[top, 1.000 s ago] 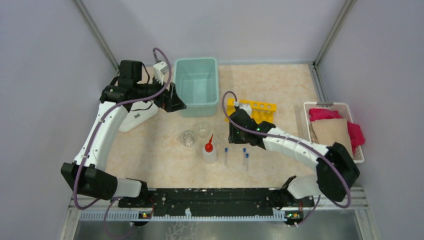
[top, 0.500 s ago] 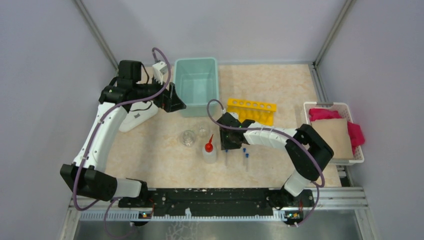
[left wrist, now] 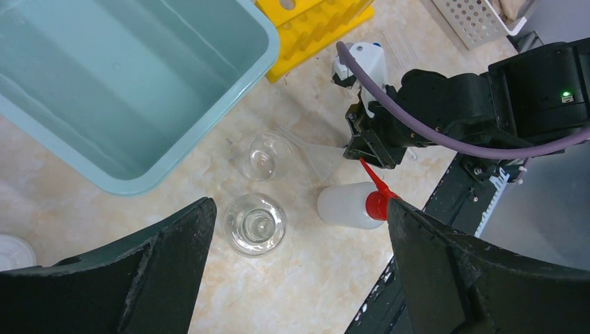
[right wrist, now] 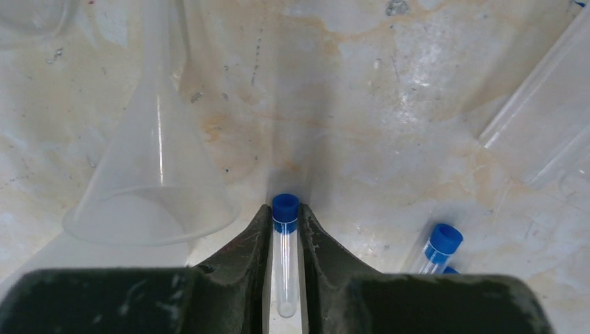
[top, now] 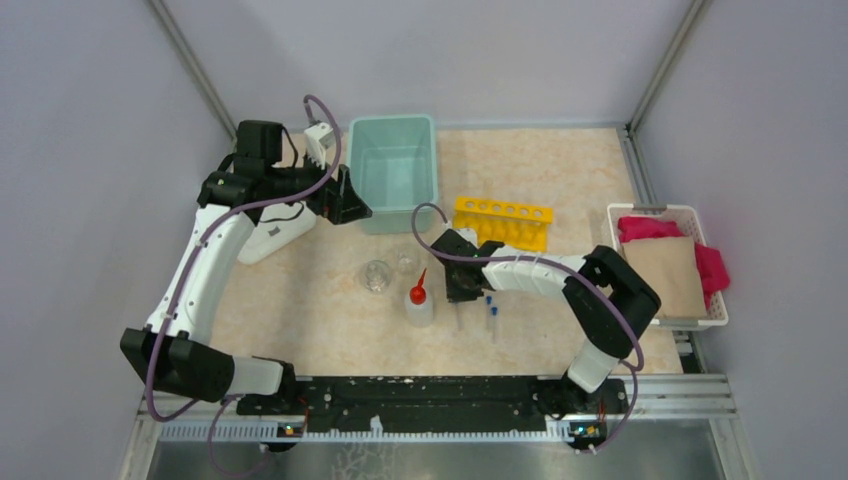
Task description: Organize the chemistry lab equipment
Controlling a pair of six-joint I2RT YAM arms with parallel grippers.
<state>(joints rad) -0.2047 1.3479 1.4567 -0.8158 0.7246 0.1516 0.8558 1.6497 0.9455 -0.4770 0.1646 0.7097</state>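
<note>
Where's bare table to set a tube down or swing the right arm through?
Free: the strip between the yellow rack and the white basket, and the near-left tabletop between the left arm and the glass cups. Crowded: the centre, where cups, squeeze bottle, funnel and loose tubes ring the right gripper.

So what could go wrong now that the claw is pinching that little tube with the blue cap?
1. The right gripper squeezes the slim clear blue-capped test tube between narrow fingers. The tube looks smooth, so it might slip or tilt when lifted.
2. The clear plastic funnel lies just beside the fingers, so a sideways swing could knock it away.
3. A second blue-capped tube lies close on the other side and might get nudged and roll.
</note>
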